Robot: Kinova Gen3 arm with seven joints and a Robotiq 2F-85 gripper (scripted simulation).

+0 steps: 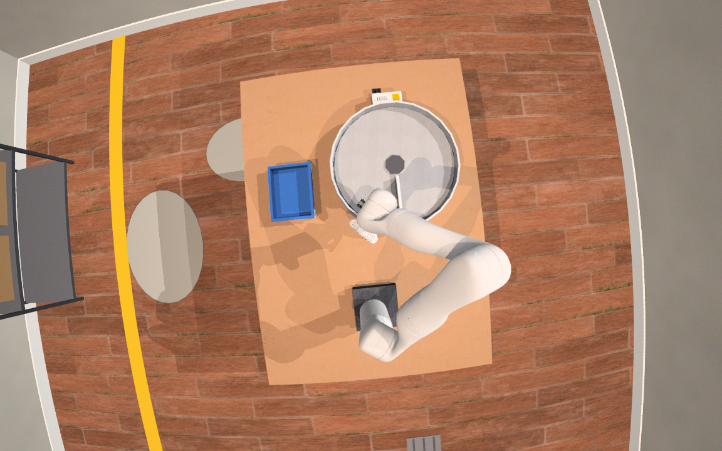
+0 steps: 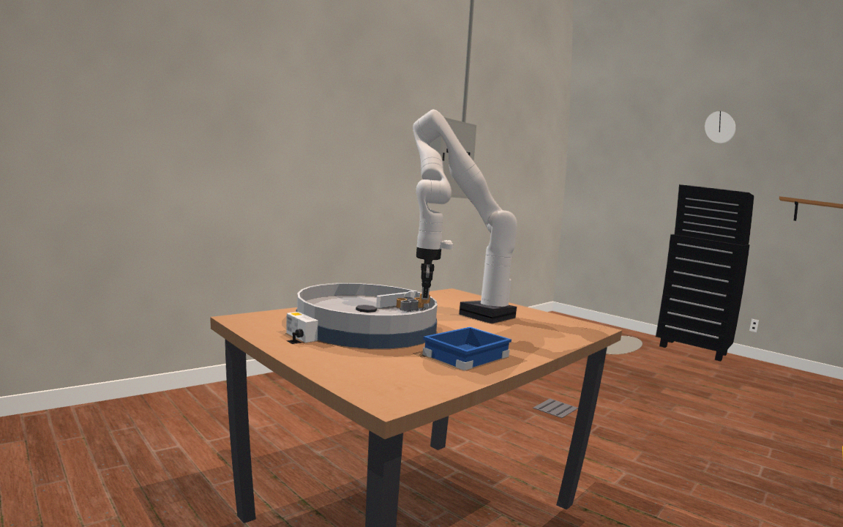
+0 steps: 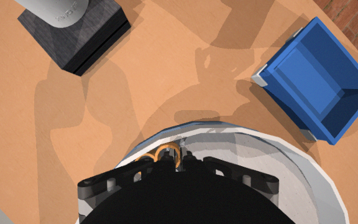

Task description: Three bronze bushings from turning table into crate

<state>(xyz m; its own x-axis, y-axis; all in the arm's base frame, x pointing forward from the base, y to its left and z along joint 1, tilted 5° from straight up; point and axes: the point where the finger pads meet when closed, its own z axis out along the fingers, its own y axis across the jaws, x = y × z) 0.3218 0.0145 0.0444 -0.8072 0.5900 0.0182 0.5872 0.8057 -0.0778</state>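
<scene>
My jaws (image 1: 361,203) (image 2: 426,294) seem to pinch one bronze bushing's (image 2: 424,301) (image 3: 168,145) wall; I should lift straight, clearing its neighbour (image 3: 146,155), then carry it toward the wrist view's two o'clock, to the crate (image 1: 269,193) (image 2: 466,357) (image 3: 331,53).

Round grey turning table (image 1: 363,139) (image 2: 358,320) (image 3: 291,174) on tan rectangular worktop (image 1: 307,336) (image 2: 372,393) (image 3: 154,62); blue rectangular crate (image 1: 291,191) (image 2: 451,350) (image 3: 309,81) left of it, top view. Bronze ring-shaped bushings (image 2: 402,303) (image 3: 167,145) inside turning table, near rim.

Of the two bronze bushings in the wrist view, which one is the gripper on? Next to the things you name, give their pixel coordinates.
The right-hand bushing (image 3: 167,145) (image 2: 423,304), seen more fully: the gripper (image 3: 177,154) (image 2: 426,297) pinches its wall. The left one (image 3: 148,155) is mostly hidden.
</scene>
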